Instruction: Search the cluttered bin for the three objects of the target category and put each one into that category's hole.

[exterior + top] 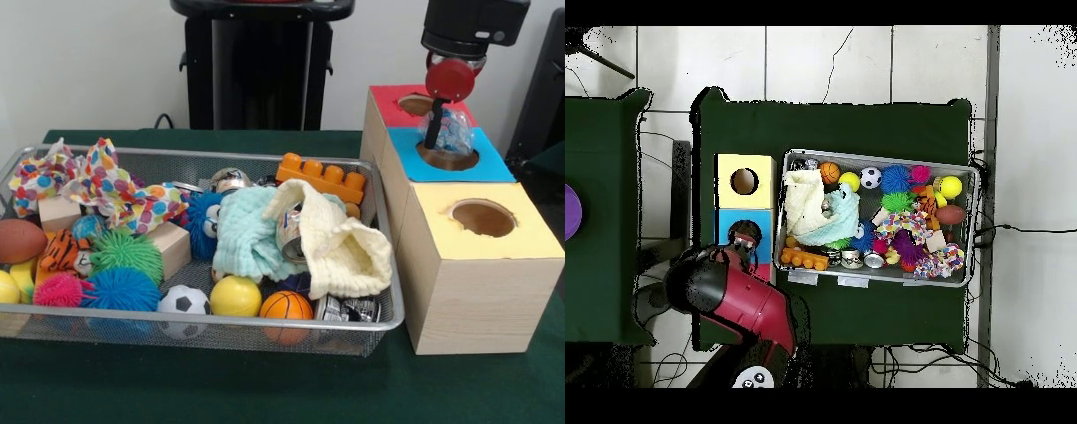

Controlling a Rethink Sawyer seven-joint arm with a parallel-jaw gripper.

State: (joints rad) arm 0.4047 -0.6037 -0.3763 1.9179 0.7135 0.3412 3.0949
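My gripper (441, 140) hangs over the hole of the blue-topped box (494, 166), shut on a clear crumpled plastic object (457, 131) that sits just above that hole. In the overhead view the gripper (745, 240) covers the blue box (727, 222). The wire bin (388, 296) holds a silver can (231, 179) at the back. It also holds a can (291, 232) wrapped in cloths and a crushed can (342, 308) at the front right.
A red-topped box (388, 95) stands behind the blue one and a yellow-topped box (521, 238) with an open hole in front. The bin also holds balls, spiky toys, wooden blocks, an orange brick (322, 177) and cloths (353, 252).
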